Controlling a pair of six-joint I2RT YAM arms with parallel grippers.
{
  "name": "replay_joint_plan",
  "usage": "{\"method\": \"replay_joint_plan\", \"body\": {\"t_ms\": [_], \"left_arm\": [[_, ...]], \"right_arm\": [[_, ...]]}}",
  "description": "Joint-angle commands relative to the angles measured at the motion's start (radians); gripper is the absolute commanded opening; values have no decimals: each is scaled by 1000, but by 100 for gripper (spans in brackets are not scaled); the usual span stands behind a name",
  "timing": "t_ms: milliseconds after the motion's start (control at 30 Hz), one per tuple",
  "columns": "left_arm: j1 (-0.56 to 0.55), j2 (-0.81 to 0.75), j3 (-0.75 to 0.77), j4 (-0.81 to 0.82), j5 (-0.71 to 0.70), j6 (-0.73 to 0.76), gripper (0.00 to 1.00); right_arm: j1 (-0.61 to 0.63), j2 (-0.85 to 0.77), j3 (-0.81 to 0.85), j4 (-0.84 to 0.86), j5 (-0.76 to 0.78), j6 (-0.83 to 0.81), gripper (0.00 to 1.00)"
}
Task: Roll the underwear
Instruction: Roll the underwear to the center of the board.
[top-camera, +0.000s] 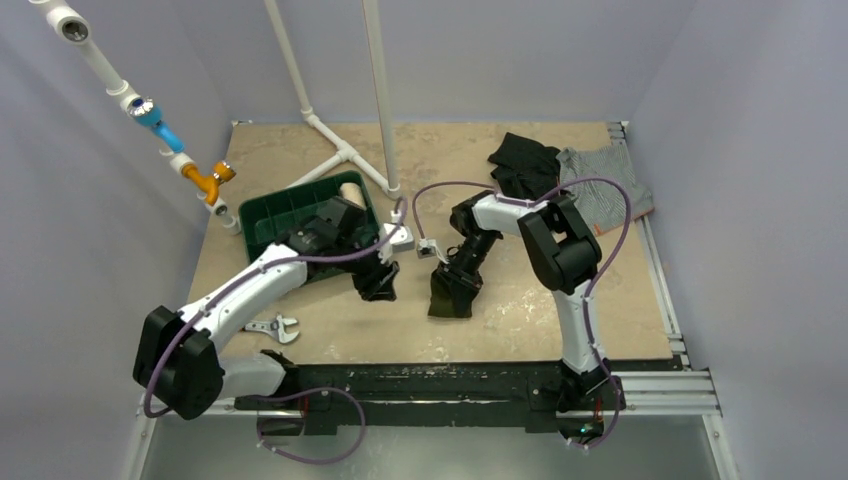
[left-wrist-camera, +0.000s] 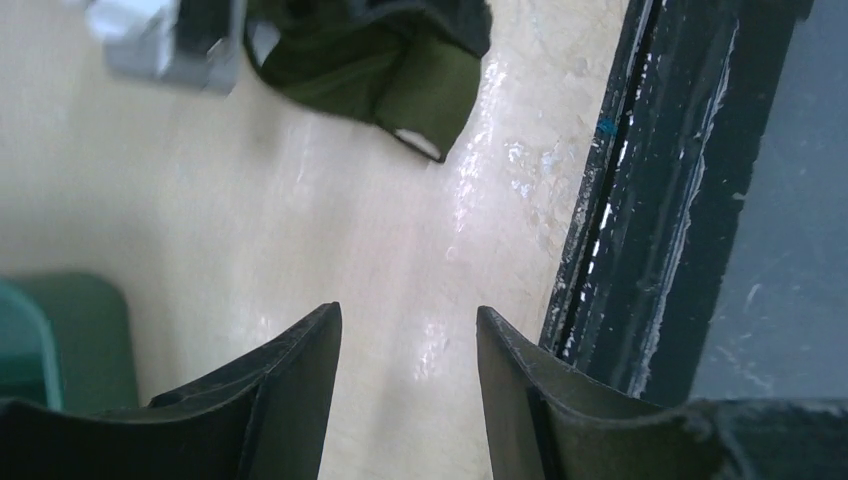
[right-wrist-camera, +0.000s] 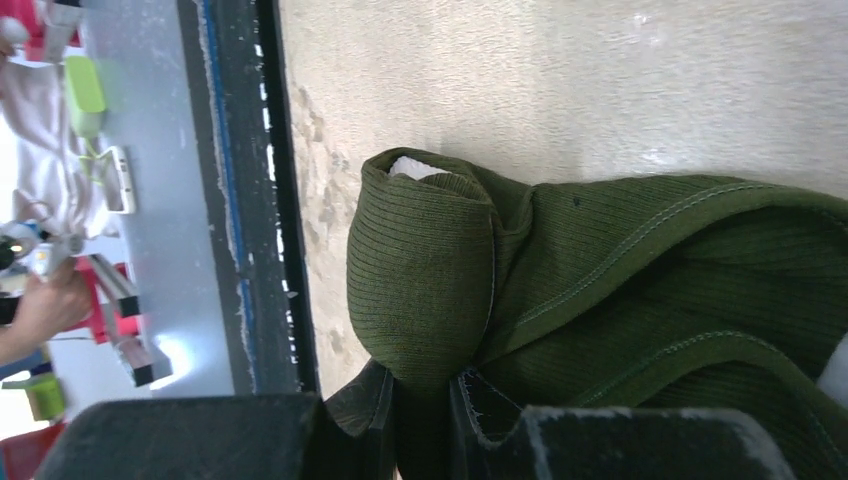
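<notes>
The olive-green underwear (top-camera: 452, 297) lies bunched on the table near the middle front. In the right wrist view it is a folded ribbed bundle (right-wrist-camera: 600, 260) with a bit of cream waistband showing at its end. My right gripper (top-camera: 462, 272) sits on its front right end, and its jaws (right-wrist-camera: 425, 400) are shut on a fold of the cloth. My left gripper (top-camera: 378, 285) is just left of the underwear, open and empty (left-wrist-camera: 408, 330) over bare table. The underwear also shows at the top of the left wrist view (left-wrist-camera: 400, 70).
A green bin (top-camera: 262, 222) stands behind the left gripper. A wrench (top-camera: 275, 327) lies at front left. The black garment (top-camera: 525, 160) and grey striped garment (top-camera: 612, 190) lie at back right. A white pipe frame (top-camera: 345, 155) stands at the back. A black rail (top-camera: 420, 385) edges the front.
</notes>
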Motion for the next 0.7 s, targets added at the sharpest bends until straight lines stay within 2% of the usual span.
{"method": "replay_joint_plan", "body": {"t_ms": [0, 133, 300, 467, 667], "left_arm": [[-197, -41, -30, 201, -217, 64, 52], [-369, 46, 12, 276, -358, 102, 52], [-513, 188, 43, 376, -474, 154, 52], [-581, 297, 56, 449, -548, 155, 53], [-596, 342, 56, 489, -601, 150, 53]], "right_arm": [[11, 64, -1, 32, 32, -68, 1], [11, 77, -10, 45, 38, -62, 1], [12, 82, -20, 66, 47, -50, 0], [11, 69, -19, 64, 52, -51, 0], [12, 56, -25, 71, 58, -52, 0]]}}
